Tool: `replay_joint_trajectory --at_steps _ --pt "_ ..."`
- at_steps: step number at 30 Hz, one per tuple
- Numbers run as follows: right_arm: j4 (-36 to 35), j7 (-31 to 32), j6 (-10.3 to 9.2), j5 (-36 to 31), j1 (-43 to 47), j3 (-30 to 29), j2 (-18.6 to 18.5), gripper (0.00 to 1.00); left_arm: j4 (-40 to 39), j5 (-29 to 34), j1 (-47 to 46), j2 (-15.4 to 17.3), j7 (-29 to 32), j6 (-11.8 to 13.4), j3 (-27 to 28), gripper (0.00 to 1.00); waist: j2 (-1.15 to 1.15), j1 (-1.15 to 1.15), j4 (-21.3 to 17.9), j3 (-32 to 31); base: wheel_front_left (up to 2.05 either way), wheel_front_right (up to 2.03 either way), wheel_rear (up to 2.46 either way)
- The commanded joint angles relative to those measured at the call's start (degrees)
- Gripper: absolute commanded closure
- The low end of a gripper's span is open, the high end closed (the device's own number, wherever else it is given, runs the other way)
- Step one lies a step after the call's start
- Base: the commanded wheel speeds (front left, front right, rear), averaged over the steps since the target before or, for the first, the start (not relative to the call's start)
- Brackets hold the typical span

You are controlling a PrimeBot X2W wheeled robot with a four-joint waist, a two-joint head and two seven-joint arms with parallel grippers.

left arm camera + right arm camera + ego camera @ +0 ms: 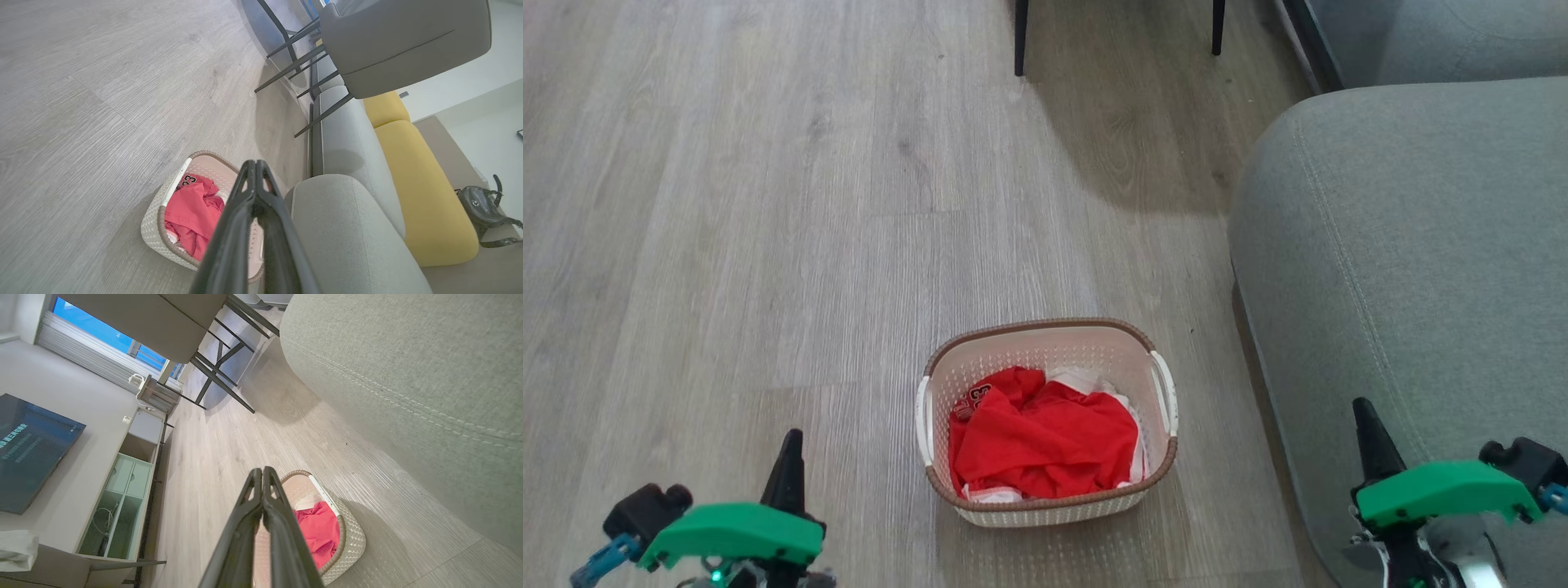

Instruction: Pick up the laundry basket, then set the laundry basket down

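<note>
1. Head view: The laundry basket [1045, 324] sits on the wood-look floor [727, 204], just beside a grey sofa [1405, 245]. It lies between the two grippers and touches neither. A crumpled red garment [1045, 441] lies inside. The left gripper [788, 461] at lower left and the right gripper [1372, 433] at lower right carry nothing. The perforated plastic shell looks light and fairly stiff, though it may flex a little. The cloth inside is soft and should add little weight. The white side handles [1165, 390] on the short ends look the best places to grip, one per gripper, to keep it level.
2. Left wrist view: The left gripper's dark fingers [235, 228] are pressed together at the tips, clenched on nothing, with the basket [150, 233] beyond them. Digits [188, 179] on the red garment appear to read "23".
3. Right wrist view: The right gripper's fingers [241, 531] are likewise closed tip to tip, empty, with the basket [353, 539] past them. A dark screen [28, 453] on the wall carries pale writing, too blurred to read. No brand is visible on the basket.
</note>
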Motion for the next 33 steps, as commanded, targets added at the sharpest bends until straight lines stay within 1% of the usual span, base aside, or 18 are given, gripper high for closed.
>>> replay_joint_trajectory --at_steps 1,33 --pt "-1.63 0.37 -0.05 1.47 -2.86 0.32 -1.12 1.0 -1.56 -1.45 -3.18 0.79 0.29 -0.53 1.94 1.0 0.0 0.0 0.0 0.01 0.0 0.0 0.0" --pt "-0.76 5.61 -0.07 20.82 -4.72 -2.63 -1.25 1.0 -1.08 -21.63 -6.72 0.92 5.55 -3.57 5.36 1.0 0.0 0.0 -0.16 0.39 0.0 0.0 0.0"
